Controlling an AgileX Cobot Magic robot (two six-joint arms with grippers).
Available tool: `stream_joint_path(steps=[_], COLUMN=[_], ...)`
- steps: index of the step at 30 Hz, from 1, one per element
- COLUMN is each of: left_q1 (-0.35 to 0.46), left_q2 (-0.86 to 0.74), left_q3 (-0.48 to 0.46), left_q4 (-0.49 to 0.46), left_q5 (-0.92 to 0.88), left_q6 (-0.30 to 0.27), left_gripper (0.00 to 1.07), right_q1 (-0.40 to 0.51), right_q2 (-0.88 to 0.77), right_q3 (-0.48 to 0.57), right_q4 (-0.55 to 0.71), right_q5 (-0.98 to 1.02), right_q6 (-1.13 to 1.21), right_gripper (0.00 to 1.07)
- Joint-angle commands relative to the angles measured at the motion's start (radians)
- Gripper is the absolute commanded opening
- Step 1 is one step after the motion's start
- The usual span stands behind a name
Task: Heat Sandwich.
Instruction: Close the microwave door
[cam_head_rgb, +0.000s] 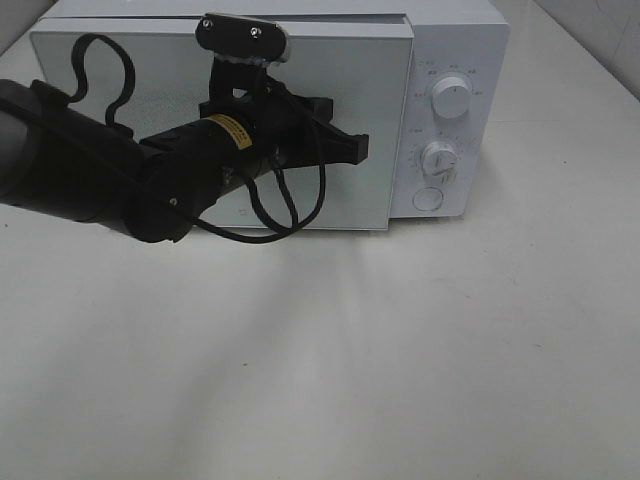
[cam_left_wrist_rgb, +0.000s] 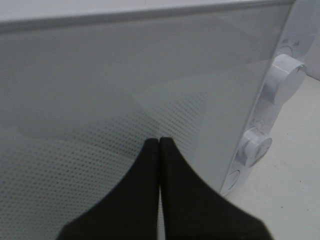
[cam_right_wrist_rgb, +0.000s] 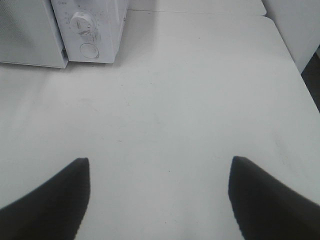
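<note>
The sandwich is out of view in every frame. A white microwave (cam_head_rgb: 455, 40) stands at the back of the table with its door (cam_head_rgb: 370, 80) slightly ajar. My left gripper (cam_head_rgb: 360, 148) is shut, empty, and its tip is at the right half of the door. The left wrist view shows the two black fingers (cam_left_wrist_rgb: 145, 200) pressed together, right in front of the dotted door glass (cam_left_wrist_rgb: 100, 100). My right gripper (cam_right_wrist_rgb: 159, 160) is open and empty above bare table, well in front of the microwave (cam_right_wrist_rgb: 90, 30). It does not appear in the exterior view.
The microwave's control panel carries two round knobs (cam_head_rgb: 452, 100) (cam_head_rgb: 438, 160) and a round button (cam_head_rgb: 428, 198). A black cable (cam_head_rgb: 285, 215) loops under the left arm. The white table (cam_head_rgb: 400, 340) spreads in front; its right edge (cam_right_wrist_rgb: 292, 55) shows in the right wrist view.
</note>
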Motion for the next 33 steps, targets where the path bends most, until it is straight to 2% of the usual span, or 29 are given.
stream_joint_path(steps=[1, 5, 9, 14, 17, 19, 33], left_q1=[-0.006, -0.002, -0.001, 0.031, 0.032, 0.032, 0.029], left_q2=[0.014, 0.046, 0.084, 0.104, 0.106, 0.106, 0.105], left_q3=[-0.038, -0.084, -0.158, -0.213, -0.215, -0.215, -0.215], left_q4=[-0.012, -0.024, -0.081, -0.101, -0.099, -0.098, -0.098], left_q5=[0.010, 0.042, 0.067, 0.093, 0.092, 0.094, 0.109], left_q6=[0.001, 0.015, 0.073, 0.081, 0.082, 0.102, 0.102], left_gripper=[0.00, 0.00, 0.00, 0.00, 0.00, 0.00, 0.00], right_q1=[-0.006, -0.006, -0.006, -0.006, -0.006, -0.006, -0.006], right_q2=[-0.028, -0.028, -0.028, -0.028, -0.028, -0.028, -0.028], right_q3=[0.004, 0.004, 0.004, 0.004, 0.004, 0.004, 0.004], right_q4=[0.000, 0.000, 0.000, 0.000, 0.000, 0.000, 0.000], right_q5=[-0.012, -0.012, -0.012, -0.012, -0.012, -0.012, -0.012], right_q6=[0.008, 0.008, 0.008, 0.008, 0.008, 0.008, 0.008], right_gripper=[0.74, 0.74, 0.74, 0.74, 0.74, 0.74, 0.74])
